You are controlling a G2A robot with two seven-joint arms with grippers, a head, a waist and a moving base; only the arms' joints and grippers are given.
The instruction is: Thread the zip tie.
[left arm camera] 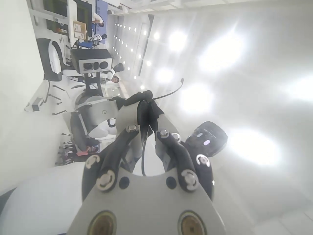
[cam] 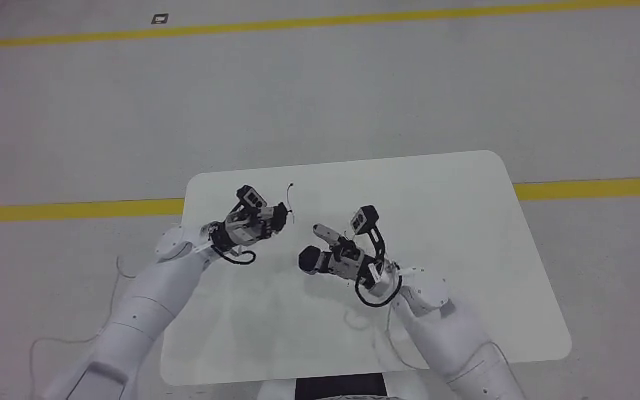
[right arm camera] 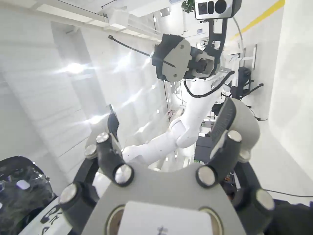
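A thin black zip tie (left arm camera: 171, 91) is pinched between the fingertips of my left gripper (left arm camera: 146, 98), which is shut on it. Its small head end (left arm camera: 182, 80) sticks out past the fingertips, and the tail runs back between the fingers. From above, the zip tie (cam: 289, 195) rises from the left gripper (cam: 275, 213) over the table's left half. My right gripper (cam: 312, 247) stands open a short way to the right, holding nothing. In the right wrist view its fingers (right arm camera: 225, 118) are spread wide, facing the left gripper (right arm camera: 155, 56) and the zip tie (right arm camera: 127, 45).
The white table (cam: 450, 200) has rounded corners and carries nothing else. Both arms hover over its left and middle part. Grey floor with yellow lines (cam: 300, 22) surrounds it.
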